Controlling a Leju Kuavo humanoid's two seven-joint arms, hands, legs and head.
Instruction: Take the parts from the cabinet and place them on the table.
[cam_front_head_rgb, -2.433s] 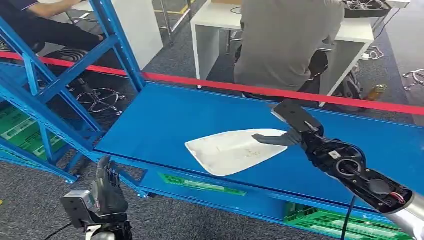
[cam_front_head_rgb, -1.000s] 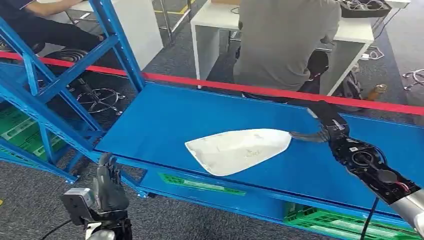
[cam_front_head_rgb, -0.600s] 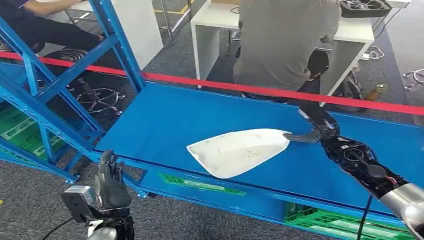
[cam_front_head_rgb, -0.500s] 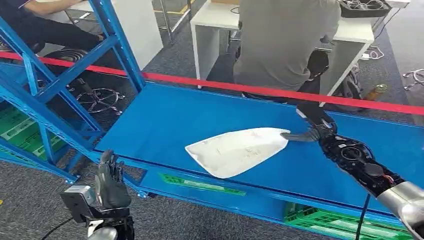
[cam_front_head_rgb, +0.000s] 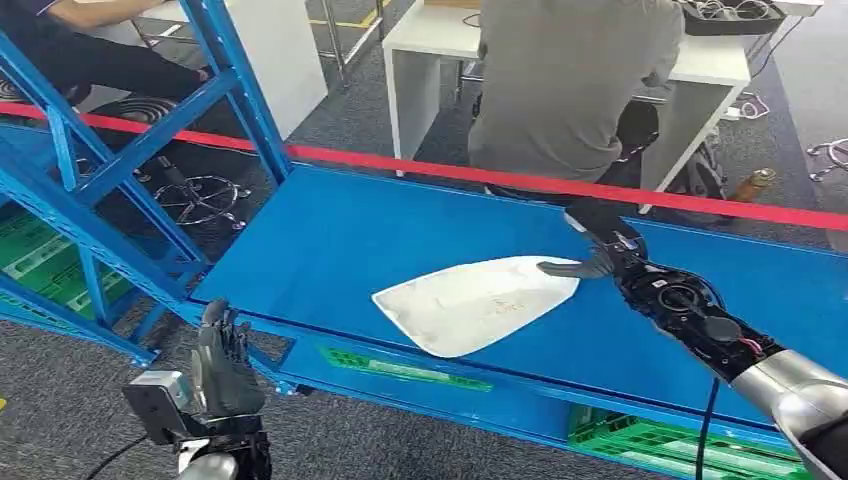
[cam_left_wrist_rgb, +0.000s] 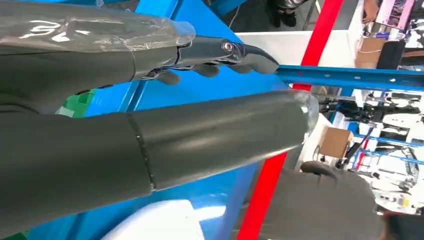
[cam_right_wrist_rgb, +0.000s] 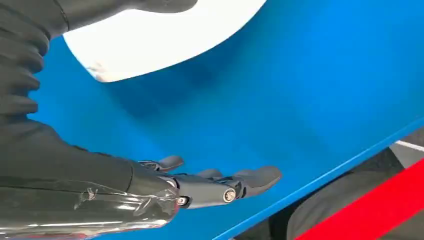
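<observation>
Right hand (cam_front_head_rgb: 598, 250): dark fingers (cam_right_wrist_rgb: 235, 182) spread apart and stretched nearly flat, holding nothing. The thick grey thumb (cam_front_head_rgb: 562, 268) points toward the white, smooth, teardrop-shaped plastic part (cam_front_head_rgb: 477, 300); its tip lies over the part's pointed end, though contact cannot be told. The other fingers extend past that end, on the side away from the robot. In the right wrist view the thumb sits over the white part (cam_right_wrist_rgb: 160, 35) while the fingers hover over bare blue surface beside it.

The white part lies flat on the blue metal table top (cam_front_head_rgb: 330, 235), close to the table's near edge, broad rounded end toward the table's left side, pointed end toward the right hand. Faint marks on its upper face, too small to read.

Left hand (cam_front_head_rgb: 222, 365): below and in front of the table's near-left corner, well apart from the white part. Fingers (cam_left_wrist_rgb: 225, 50) straight and apart from the thumb, nothing between them.

Beyond the table's far edge, a red tape (cam_front_head_rgb: 560, 186) runs across. Behind the tape, a person in a grey shirt (cam_front_head_rgb: 575, 80) sits at a white desk (cam_front_head_rgb: 425, 50). To the table's left, a blue steel rack frame (cam_front_head_rgb: 95, 170). Under the table, green plastic crates (cam_front_head_rgb: 670, 445) on the lower level.
</observation>
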